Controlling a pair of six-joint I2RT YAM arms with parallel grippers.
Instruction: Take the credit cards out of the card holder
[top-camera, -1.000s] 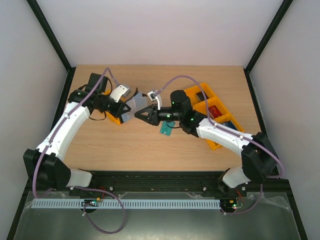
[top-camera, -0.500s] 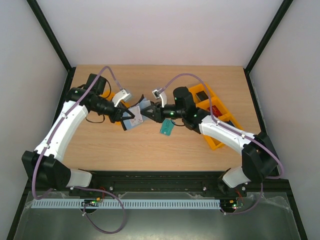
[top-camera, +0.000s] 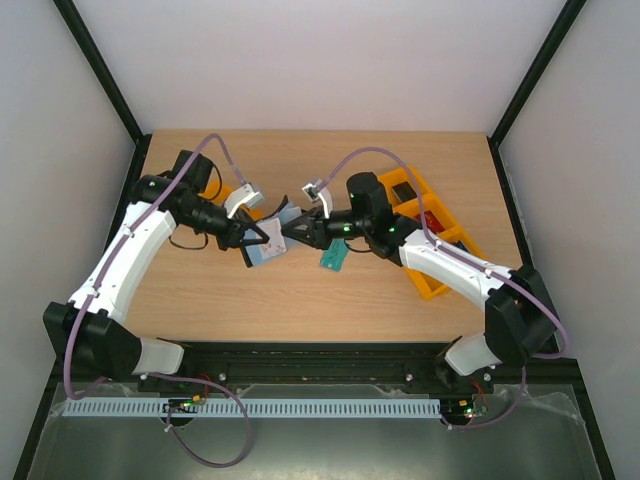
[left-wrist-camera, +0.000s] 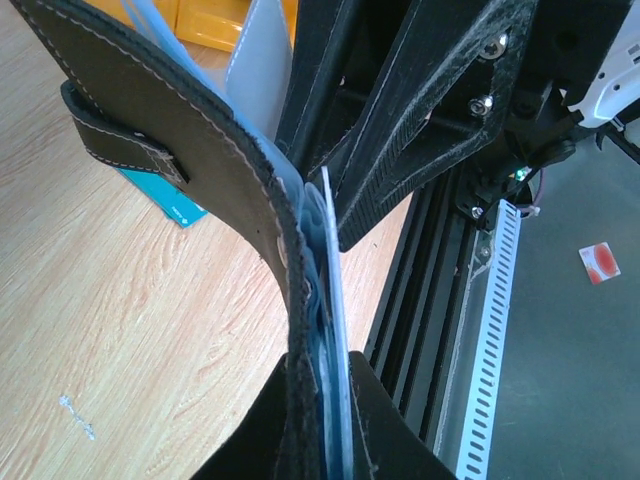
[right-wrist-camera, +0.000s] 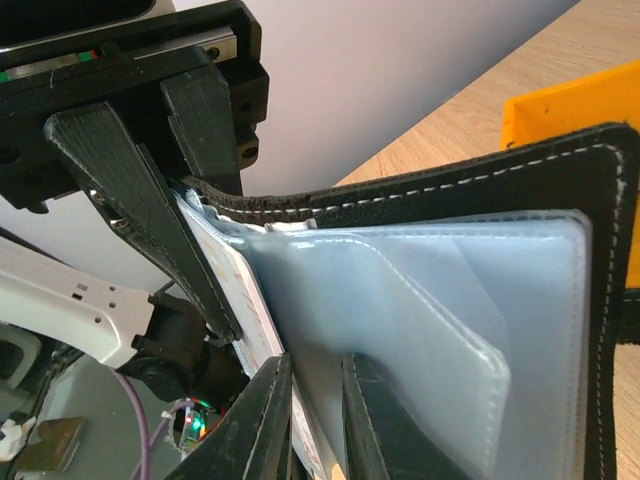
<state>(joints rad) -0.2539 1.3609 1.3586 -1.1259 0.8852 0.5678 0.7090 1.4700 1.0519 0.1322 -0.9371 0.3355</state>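
Observation:
The black card holder (top-camera: 266, 247) hangs open above the table's middle, my left gripper (top-camera: 254, 239) shut on one edge of it. In the left wrist view its black cover (left-wrist-camera: 200, 130) and blue-grey leaves run down between my left gripper's (left-wrist-camera: 318, 362) fingers. My right gripper (top-camera: 289, 231) meets it from the right. In the right wrist view the clear sleeves (right-wrist-camera: 420, 310) fan out, and my right gripper (right-wrist-camera: 315, 366) is part open around a pale inner leaf; whether that leaf holds a card I cannot tell. One teal credit card (top-camera: 333, 258) (left-wrist-camera: 165, 197) lies flat on the wood below.
An orange tray (top-camera: 432, 232) with small red and black items sits under my right forearm. Another orange tray (top-camera: 236, 196) lies behind my left gripper. The black rail (top-camera: 320, 352) borders the near edge of the table.
My left gripper has carried the card holder right and nearer, away from the left tray. My right gripper has barely moved and is still part open at the holder's inner leaves.

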